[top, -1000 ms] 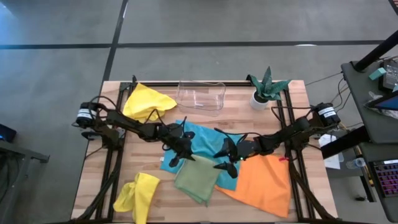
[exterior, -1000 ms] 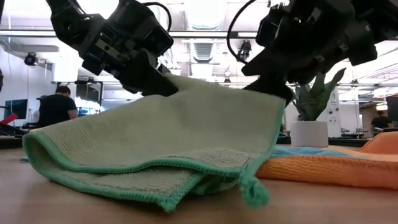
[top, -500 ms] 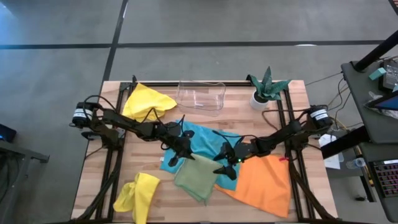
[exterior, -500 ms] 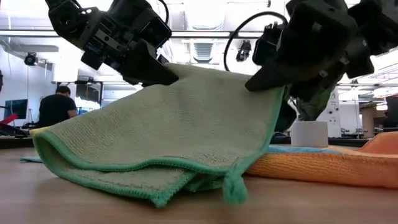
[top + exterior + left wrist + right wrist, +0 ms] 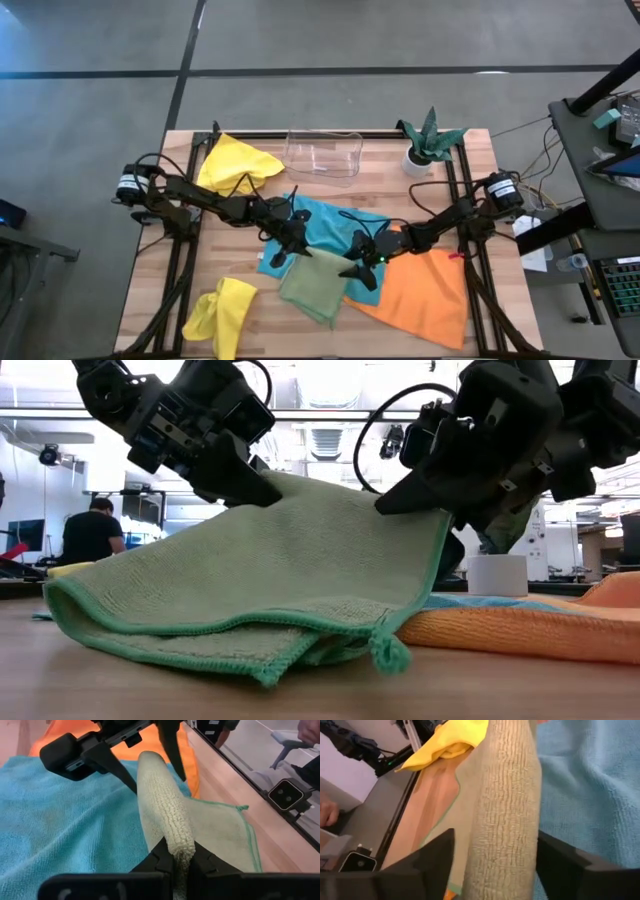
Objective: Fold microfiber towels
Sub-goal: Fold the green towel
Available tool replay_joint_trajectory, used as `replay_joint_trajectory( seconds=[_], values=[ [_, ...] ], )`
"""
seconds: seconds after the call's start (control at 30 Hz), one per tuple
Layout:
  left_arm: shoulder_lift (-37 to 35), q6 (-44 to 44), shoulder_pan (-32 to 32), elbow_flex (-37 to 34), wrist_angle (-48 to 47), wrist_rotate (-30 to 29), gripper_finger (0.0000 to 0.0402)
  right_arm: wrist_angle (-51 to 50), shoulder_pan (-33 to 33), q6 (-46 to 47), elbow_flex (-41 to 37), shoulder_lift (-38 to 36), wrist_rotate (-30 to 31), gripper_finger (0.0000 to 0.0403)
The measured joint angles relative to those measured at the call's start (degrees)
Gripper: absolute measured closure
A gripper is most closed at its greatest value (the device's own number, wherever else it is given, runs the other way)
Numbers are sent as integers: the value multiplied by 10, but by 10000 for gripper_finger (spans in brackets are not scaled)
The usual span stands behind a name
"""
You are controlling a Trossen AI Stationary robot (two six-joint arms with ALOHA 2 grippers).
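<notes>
The sage green towel [image 5: 315, 287] lies doubled near the table's middle front. Its far fold [image 5: 330, 495] is raised off the table like a ridge. My left gripper [image 5: 296, 250] is shut on the left end of that ridge. My right gripper [image 5: 353, 270] is open at the ridge's right end, one finger [image 5: 432, 857] on either side of it; whether they touch it I cannot tell. Beneath the towel's far edge lies the turquoise towel [image 5: 335, 225], and the orange towel [image 5: 425, 292] is spread to its right. My left gripper pinches the green towel's raised fold [image 5: 176, 840] between its two fingers, which lie across the fold. It comes from the table's left, slanting down. The fold stands up off the table, and the towel's near, doubled part [image 5: 250, 650] rests on the tabletop.
One yellow towel [image 5: 240, 165] lies crumpled at the far left, another [image 5: 220, 315] at the near left corner. A clear plastic tray [image 5: 323, 152] and a potted plant [image 5: 430, 140] stand along the far edge. A person [image 5: 90, 535] sits in the room behind.
My right gripper has sunk and come a little toward the table's near edge, tipping down over the raised right end of the green towel. That end of the fold has stayed at about the same height; the left end has stayed up in my left gripper.
</notes>
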Motion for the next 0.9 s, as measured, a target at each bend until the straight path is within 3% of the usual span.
replay_joint_trajectory(
  seconds=[0.3,0.73,0.9],
  values=[
    [-1,-13,0,1,0,0,401,-8,0,-22,0,-1,2,381],
    [-65,-148,-11,6,-1,0,401,-12,6,-18,47,-28,-2,393],
    [-120,-162,-22,5,-1,0,401,-90,12,-34,104,-34,-16,394]
  ],
)
